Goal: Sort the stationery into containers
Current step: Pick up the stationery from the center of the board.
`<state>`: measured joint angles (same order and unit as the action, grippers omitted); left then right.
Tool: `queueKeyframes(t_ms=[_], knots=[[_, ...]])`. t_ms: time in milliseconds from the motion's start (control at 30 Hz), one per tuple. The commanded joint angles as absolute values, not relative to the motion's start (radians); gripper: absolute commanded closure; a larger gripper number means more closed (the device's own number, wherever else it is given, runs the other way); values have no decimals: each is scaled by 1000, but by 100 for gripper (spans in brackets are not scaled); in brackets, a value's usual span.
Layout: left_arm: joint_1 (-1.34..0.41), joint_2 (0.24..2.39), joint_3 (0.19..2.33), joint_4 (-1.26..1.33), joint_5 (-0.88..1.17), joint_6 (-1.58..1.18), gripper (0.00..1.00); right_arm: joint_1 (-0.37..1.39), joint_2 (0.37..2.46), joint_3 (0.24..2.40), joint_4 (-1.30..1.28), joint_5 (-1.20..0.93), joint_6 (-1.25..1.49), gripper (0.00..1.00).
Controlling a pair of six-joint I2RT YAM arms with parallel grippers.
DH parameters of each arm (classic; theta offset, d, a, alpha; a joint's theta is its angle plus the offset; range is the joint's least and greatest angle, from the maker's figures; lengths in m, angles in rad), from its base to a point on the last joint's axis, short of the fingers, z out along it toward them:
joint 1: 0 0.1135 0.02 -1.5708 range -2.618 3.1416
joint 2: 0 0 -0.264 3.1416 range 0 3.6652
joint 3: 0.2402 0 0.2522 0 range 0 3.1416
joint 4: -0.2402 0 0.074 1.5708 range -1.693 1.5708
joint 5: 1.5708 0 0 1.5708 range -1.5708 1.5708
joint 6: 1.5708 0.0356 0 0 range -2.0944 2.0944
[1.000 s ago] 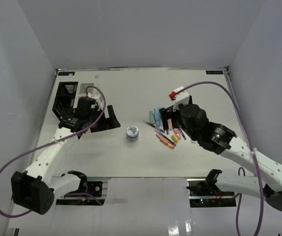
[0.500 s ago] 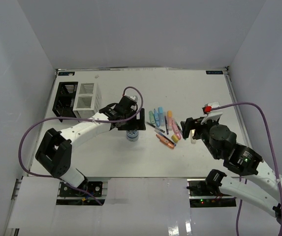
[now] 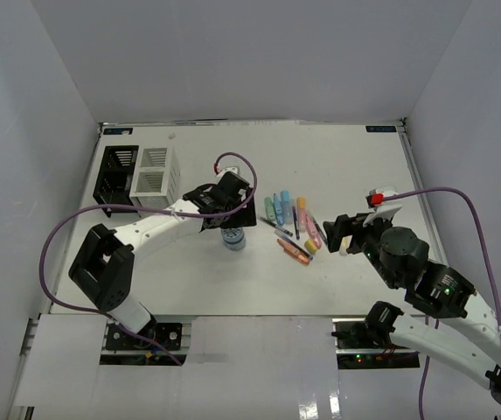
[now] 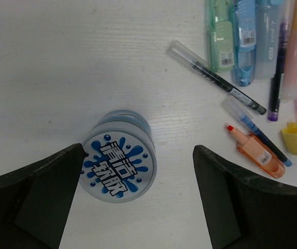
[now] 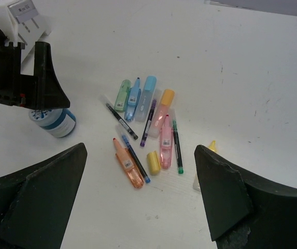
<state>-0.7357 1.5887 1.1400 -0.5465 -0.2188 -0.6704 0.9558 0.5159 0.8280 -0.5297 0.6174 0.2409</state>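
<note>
The black organizer (image 3: 114, 175) and white organizer (image 3: 154, 171) stand side by side at the desk's (image 3: 189, 280) far left. The left gripper (image 4: 138, 179), beside them a second ago, has swung over to the blue-white round tub (image 4: 118, 170), its jaws wide with the tub close against the left one, so I judge the tub is the next pick. Further right the markers and pens (image 5: 148, 119) lie unsorted in their cluster, and the right gripper (image 5: 138, 174) has drawn back from them, jaws wide and empty

Robotics lab, plain white walled-in table (image 3: 337, 157)
</note>
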Motion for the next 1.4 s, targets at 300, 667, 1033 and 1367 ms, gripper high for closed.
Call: queueKeyframes(t_ms=[300, 667, 1033, 1367], knots=[[-732, 1629, 1138, -678, -259, -684, 2, 956, 502, 813, -525, 574, 268, 9], [-732, 1637, 1222, -676, -285, -663, 2, 956, 503, 804, -526, 563, 268, 8], [-729, 1453, 1037, -586, -359, -736, 2, 956, 529, 824, -525, 503, 239, 8], [-727, 1253, 635, -1, -255, -534, 2, 956, 554, 834, -515, 442, 221, 8]])
